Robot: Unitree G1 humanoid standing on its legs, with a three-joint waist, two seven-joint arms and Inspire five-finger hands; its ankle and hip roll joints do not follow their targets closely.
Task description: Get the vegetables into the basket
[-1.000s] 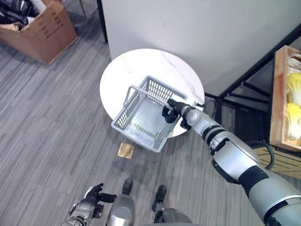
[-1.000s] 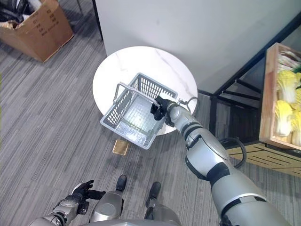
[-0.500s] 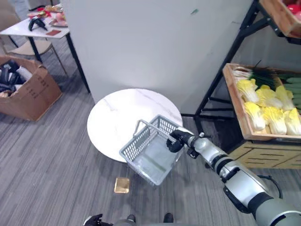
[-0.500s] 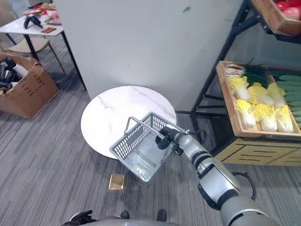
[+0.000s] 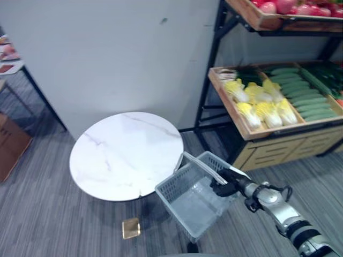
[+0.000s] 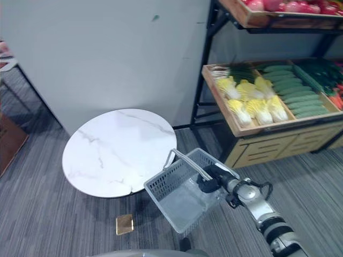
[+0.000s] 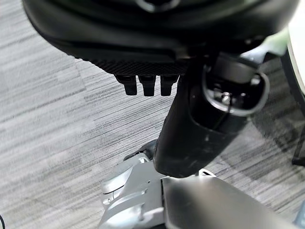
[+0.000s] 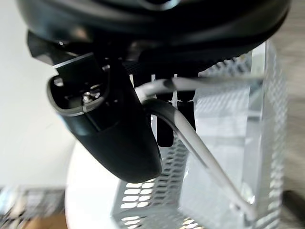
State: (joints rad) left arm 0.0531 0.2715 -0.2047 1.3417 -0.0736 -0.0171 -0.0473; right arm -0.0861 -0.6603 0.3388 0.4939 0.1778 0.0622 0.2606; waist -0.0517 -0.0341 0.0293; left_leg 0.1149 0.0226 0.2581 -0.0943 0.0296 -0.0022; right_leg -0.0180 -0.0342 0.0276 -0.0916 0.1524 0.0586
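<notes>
A grey plastic basket (image 5: pixel 194 199) hangs tilted and empty over the floor, just right of the round table. My right hand (image 5: pixel 225 188) is shut on its white handle (image 8: pixel 200 151), which runs between the thumb (image 8: pixel 119 138) and the curled fingers. The vegetables lie on a wooden shelf tray (image 5: pixel 242 127) to the right: yellow-green cabbages (image 5: pixel 261 105), cucumbers (image 5: pixel 300 92) and dark leafy greens (image 5: pixel 328 72). My left hand (image 7: pixel 200 119) hangs low over the carpet, its fingers (image 7: pixel 148 86) relaxed and holding nothing.
A white marble round table (image 5: pixel 126 155) stands left of the basket. The black-framed shelf rack (image 5: pixel 208 80) holds a top tray of red fruit (image 5: pixel 284 6). A small gold square (image 5: pixel 130 228) lies on the carpet under the table edge. A grey wall is behind.
The camera has swung right, bringing the shelf into view. My right hand has carried the basket off the table, and it now hangs over the floor nearer the shelf.
</notes>
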